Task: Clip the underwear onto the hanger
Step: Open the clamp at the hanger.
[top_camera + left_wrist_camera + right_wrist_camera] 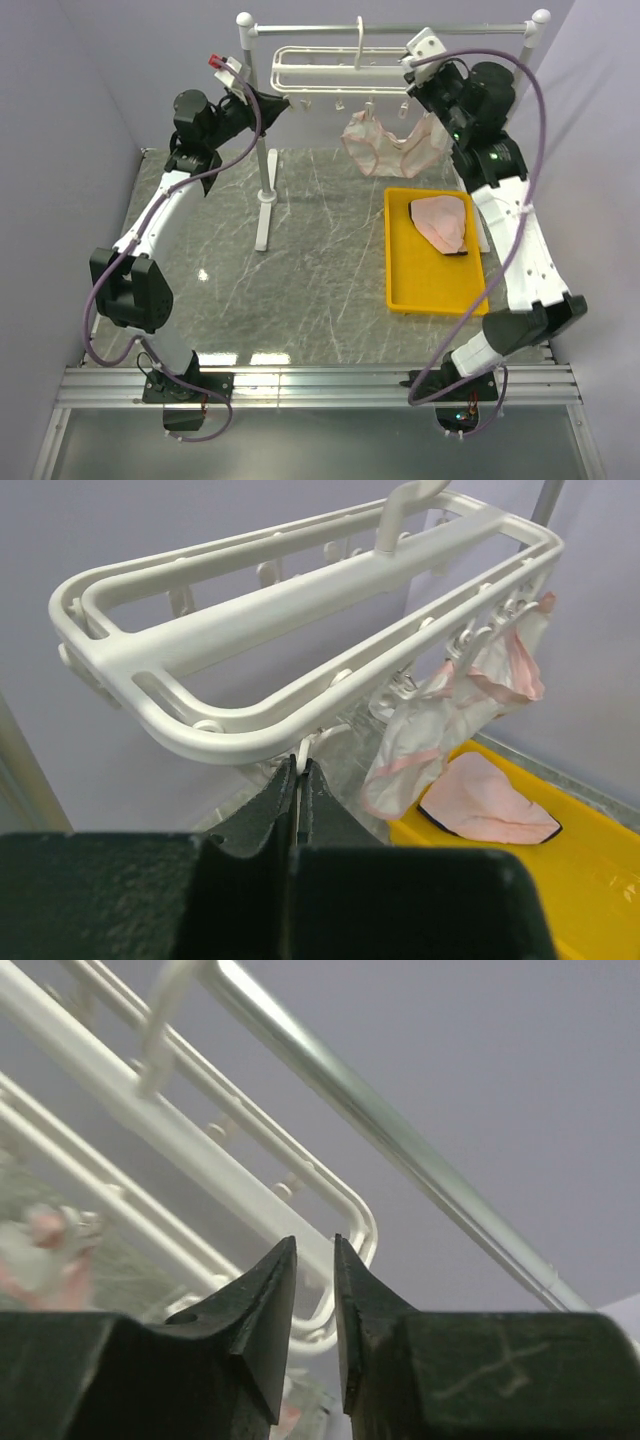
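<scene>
The white hanger (pixel 330 65) hangs by its hook from the grey rail. A pale pink pair of underwear (pixel 393 145) dangles from clips near its right end and also shows in the left wrist view (pixel 470 695). A second pink brief with navy trim (pixel 442 222) lies in the yellow tray (pixel 405 290). My left gripper (pixel 282 103) is under the hanger's left end, shut on a thin white dangling clip (pixel 300 748). My right gripper (pixel 418 82) is at the hanger's right end, with its jaws a narrow gap apart and nothing between them (pixel 315 1242).
The grey rail stand (pixel 263 185) stands on the marble table, its post left of centre and its rail (pixel 450 28) running across the back. The tray (pixel 600 880) lies at the right under the right arm. Purple walls close in behind and on both sides.
</scene>
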You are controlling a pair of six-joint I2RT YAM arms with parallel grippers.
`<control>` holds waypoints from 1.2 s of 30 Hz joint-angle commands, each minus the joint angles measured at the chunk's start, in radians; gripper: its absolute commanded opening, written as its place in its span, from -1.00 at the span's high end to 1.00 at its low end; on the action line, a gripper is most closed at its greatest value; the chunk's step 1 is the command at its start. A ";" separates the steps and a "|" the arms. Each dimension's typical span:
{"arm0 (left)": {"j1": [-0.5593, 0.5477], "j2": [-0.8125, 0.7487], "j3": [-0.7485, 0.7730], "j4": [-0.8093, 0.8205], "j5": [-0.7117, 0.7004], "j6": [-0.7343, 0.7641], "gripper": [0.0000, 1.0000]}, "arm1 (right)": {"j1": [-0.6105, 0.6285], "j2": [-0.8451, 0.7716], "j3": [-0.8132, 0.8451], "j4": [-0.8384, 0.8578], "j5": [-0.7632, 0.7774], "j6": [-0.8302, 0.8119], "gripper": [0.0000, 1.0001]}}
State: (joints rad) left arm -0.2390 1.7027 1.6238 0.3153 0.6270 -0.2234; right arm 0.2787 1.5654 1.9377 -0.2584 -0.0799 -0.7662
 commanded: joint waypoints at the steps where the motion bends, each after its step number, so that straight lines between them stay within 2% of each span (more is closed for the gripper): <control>1: -0.006 -0.087 -0.007 0.001 0.042 0.015 0.99 | 0.002 -0.148 -0.003 -0.039 -0.154 0.174 0.39; 7: -0.009 -0.121 -0.010 -0.025 0.063 -0.004 0.99 | 0.007 -0.235 -0.134 -0.079 -0.414 0.323 0.30; 12: -0.016 -0.149 -0.008 -0.050 0.086 -0.036 0.99 | 0.022 -0.239 -0.253 0.020 -0.538 0.360 0.23; 15: -0.017 -0.164 -0.008 -0.048 0.105 -0.077 0.99 | 0.042 -0.209 -0.252 0.067 -0.609 0.393 0.22; 23: -0.026 -0.193 -0.027 -0.058 0.119 -0.146 0.99 | 0.217 -0.082 -0.198 0.093 -0.529 0.354 0.22; 36: -0.045 -0.221 -0.053 -0.059 0.091 -0.198 0.99 | 0.318 0.056 -0.115 0.191 -0.455 0.317 0.25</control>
State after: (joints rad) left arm -0.2760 1.5200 1.5745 0.2314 0.7200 -0.3916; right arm 0.5812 1.6211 1.7672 -0.1459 -0.5587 -0.4290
